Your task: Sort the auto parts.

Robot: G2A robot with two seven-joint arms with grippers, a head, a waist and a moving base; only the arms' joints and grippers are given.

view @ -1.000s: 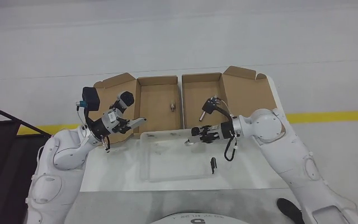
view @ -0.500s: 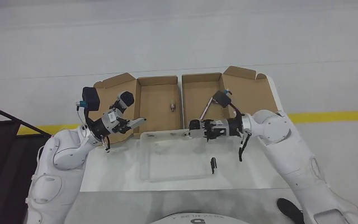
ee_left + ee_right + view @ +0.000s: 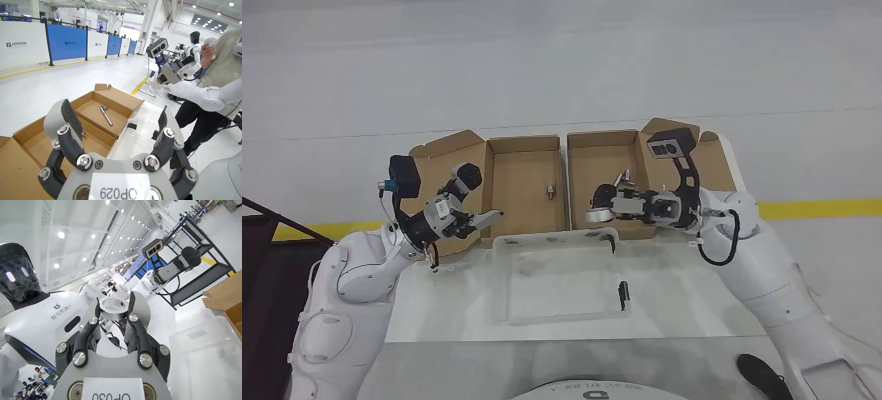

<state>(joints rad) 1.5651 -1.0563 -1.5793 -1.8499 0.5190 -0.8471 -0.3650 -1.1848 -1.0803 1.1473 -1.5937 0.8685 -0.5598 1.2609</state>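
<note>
Metal ring point(image 3: 113, 308) is clamped between the fingers of the right gripper point(image 3: 114, 304) and has been carried from over the clear tray point(image 3: 542, 305) toward the right box point(image 3: 587, 165). A second ago this gripper was seen low over the tray's far edge. Half a second ago it had been raised and turned. Now it is held above the near wall of the box, with the tray left behind and below it. The pick is judged done but the carry is not; turning the gripper down, lowering the ring and the release into the box are left for this part. A steel rod point(image 3: 105, 114) already lies in that box, beyond the gripper, so the ring is apparently being sorted alongside it.

The left gripper point(image 3: 115, 111) has not been moved across the frames. Its fingers are spread wide with nothing between them, and the left box point(image 3: 522, 200), with a small bolt point(image 3: 550, 189) inside, lies just ahead of it. A small black part point(image 3: 622, 292) is left in the tray.
</note>
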